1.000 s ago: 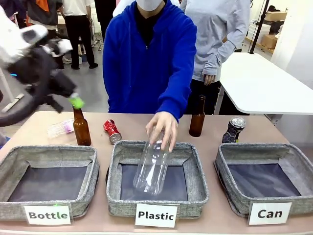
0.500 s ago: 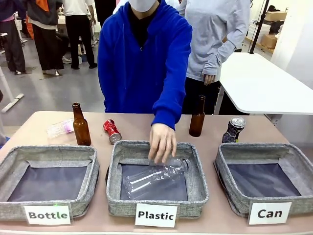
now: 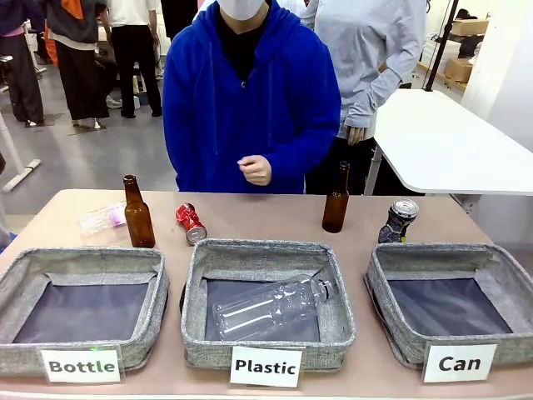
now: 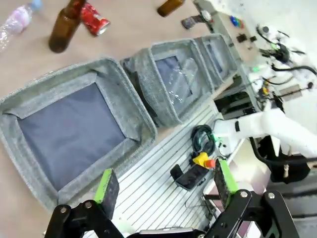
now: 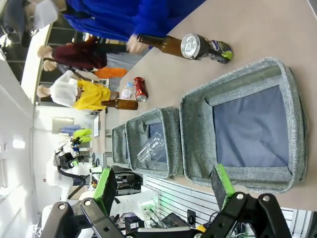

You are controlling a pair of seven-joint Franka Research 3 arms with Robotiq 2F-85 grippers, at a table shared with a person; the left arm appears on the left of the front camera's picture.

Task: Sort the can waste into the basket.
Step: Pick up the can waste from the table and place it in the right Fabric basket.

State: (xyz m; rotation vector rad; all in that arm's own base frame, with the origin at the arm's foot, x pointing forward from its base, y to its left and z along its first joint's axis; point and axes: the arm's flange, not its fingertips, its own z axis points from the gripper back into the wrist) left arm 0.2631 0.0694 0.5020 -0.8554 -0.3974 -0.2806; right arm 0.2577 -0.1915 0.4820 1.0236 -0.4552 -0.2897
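Red can [image 3: 191, 223] and dark can [image 3: 398, 221] sit on the worktop [image 3: 250, 215] outside the Can basket [image 3: 500, 258] (left claw [image 4: 165, 178], right claw [image 5: 163, 179] spread wide).

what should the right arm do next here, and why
Probably reach the right gripper, open and empty, toward the dark can. It stands just behind the Can basket, which holds nothing yet. The red can lies farther off, near a brown bottle.
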